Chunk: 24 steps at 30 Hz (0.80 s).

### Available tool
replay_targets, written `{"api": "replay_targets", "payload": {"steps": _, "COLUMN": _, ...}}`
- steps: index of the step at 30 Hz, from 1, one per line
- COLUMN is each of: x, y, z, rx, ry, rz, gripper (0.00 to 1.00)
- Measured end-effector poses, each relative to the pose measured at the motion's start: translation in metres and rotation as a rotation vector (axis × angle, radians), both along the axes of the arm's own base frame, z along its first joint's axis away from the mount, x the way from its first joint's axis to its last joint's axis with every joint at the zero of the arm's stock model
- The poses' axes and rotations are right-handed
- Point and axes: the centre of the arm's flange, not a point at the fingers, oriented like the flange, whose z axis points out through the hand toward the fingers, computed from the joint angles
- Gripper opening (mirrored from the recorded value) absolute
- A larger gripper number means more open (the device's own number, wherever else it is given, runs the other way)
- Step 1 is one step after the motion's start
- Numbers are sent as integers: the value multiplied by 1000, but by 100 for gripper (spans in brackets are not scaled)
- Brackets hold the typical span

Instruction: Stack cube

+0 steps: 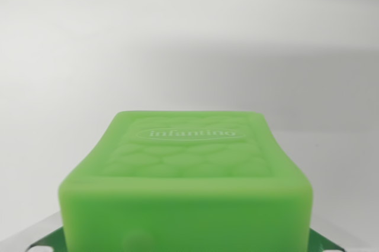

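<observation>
Close to the lens, a bright green cube point(186, 175) is seen filling the lower middle of the wrist view, its top face tilted away from the camera. A raised oval with the word "infantino" is embossed near the far edge of that face, and a scale-like pattern is pressed into the sunken panel below it. The near side of the cube is blurred and is cut off by the bottom edge of the picture. The pincer's finger ends are glimpsed at the lower corners, one on the wrist view's left and one on the wrist view's right, just beside the cube. A pale grey-white surface point(189, 39) is spread behind the cube and fills the whole upper half, with a soft shadow towards the wrist view's right; whether it is the bench or a wall cannot be told, and no edge or corner of it is shown. Only the finger ends of the pincer are seen, on either side of the cube it is grasping.
</observation>
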Motion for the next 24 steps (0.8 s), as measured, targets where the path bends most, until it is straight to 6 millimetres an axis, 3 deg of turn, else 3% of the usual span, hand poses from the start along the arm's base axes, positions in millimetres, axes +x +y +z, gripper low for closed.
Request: {"api": "replay_targets", "payload": {"steps": 24, "x": -40, "y": -6, "z": 16, "rx": 3, "ry": 8, "rz": 157, "gripper": 0}}
